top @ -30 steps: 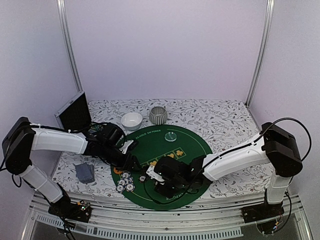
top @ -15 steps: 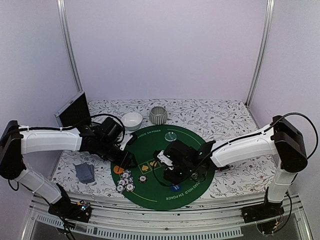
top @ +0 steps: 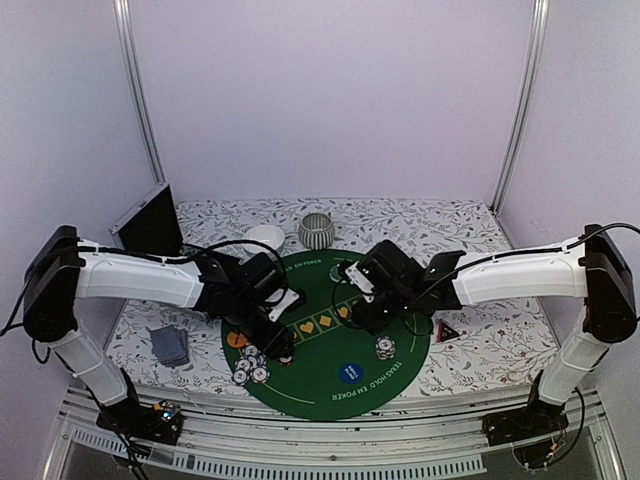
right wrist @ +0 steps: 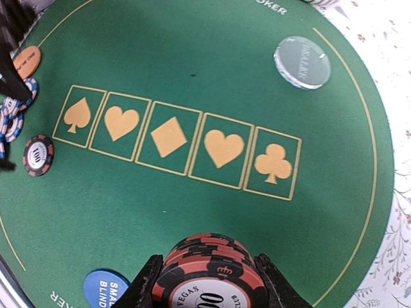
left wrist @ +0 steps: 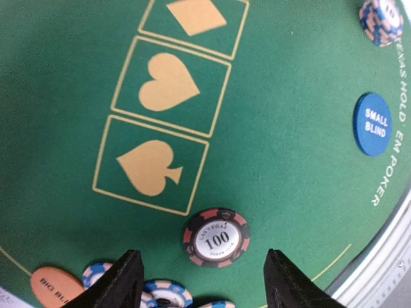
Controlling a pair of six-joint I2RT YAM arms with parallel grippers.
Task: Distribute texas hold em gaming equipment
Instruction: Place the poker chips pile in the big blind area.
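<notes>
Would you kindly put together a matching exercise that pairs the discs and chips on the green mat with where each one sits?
Things:
1. blue disc
2. orange disc
3. pale green disc
4. red-black chip stack

Places:
A. held between the fingers of the right gripper
B. at the left edge of the mat, beside the chip pile
C. beyond the club box, towards the mat's far edge
D. near the mat's front edge, by the lettering

Pairs: 1-D, 2-B, 3-C, 4-A
</notes>
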